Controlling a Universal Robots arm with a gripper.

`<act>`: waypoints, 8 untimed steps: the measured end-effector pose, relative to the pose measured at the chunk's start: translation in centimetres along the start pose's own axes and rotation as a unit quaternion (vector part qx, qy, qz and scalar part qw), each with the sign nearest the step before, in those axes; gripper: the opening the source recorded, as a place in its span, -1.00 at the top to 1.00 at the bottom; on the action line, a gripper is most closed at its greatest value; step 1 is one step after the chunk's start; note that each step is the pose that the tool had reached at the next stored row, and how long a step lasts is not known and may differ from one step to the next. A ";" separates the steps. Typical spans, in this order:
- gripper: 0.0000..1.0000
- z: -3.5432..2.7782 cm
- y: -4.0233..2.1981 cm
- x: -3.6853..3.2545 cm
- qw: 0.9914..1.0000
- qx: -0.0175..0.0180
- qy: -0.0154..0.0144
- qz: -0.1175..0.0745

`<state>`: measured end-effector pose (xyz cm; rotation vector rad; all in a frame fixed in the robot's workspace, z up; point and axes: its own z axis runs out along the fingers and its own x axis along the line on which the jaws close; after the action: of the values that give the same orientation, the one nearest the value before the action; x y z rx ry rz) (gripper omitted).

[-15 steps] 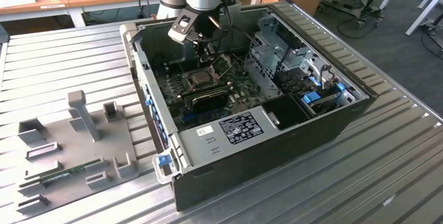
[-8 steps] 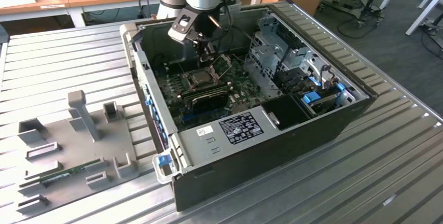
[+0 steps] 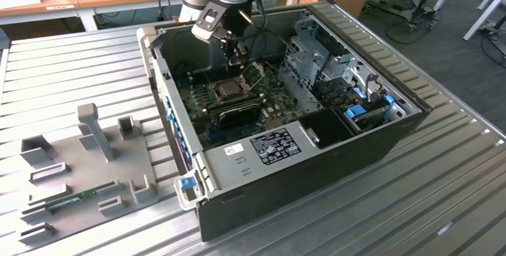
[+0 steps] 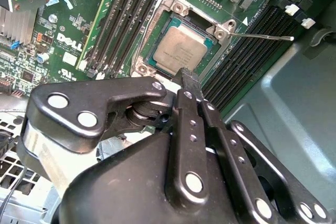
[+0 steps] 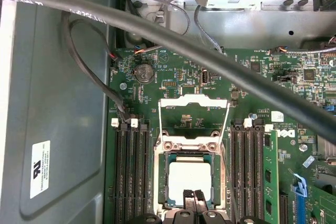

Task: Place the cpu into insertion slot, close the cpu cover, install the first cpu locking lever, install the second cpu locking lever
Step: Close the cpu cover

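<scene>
Cpu (image 5: 191, 179) face-up in insertion slot (image 5: 164, 182) (cpu cover (image 5: 194, 98) tilted open); gripper (image 5: 194, 196) clenched, empty.

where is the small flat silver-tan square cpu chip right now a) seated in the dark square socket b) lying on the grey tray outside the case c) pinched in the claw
a: the silver-tan square cpu chip lies flat inside the dark square socket, with the thin silver cover frame swung open.
</scene>
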<state>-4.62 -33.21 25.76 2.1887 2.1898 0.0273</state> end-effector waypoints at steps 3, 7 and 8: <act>0.80 -0.03 0.00 0.00 1.000 0.000 0.000 0.000; 0.80 -0.25 0.01 -0.01 1.000 0.000 0.000 0.000; 0.80 -0.24 0.01 0.00 1.000 0.000 0.000 0.000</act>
<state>-4.62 -33.21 26.00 2.1888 2.1897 0.0275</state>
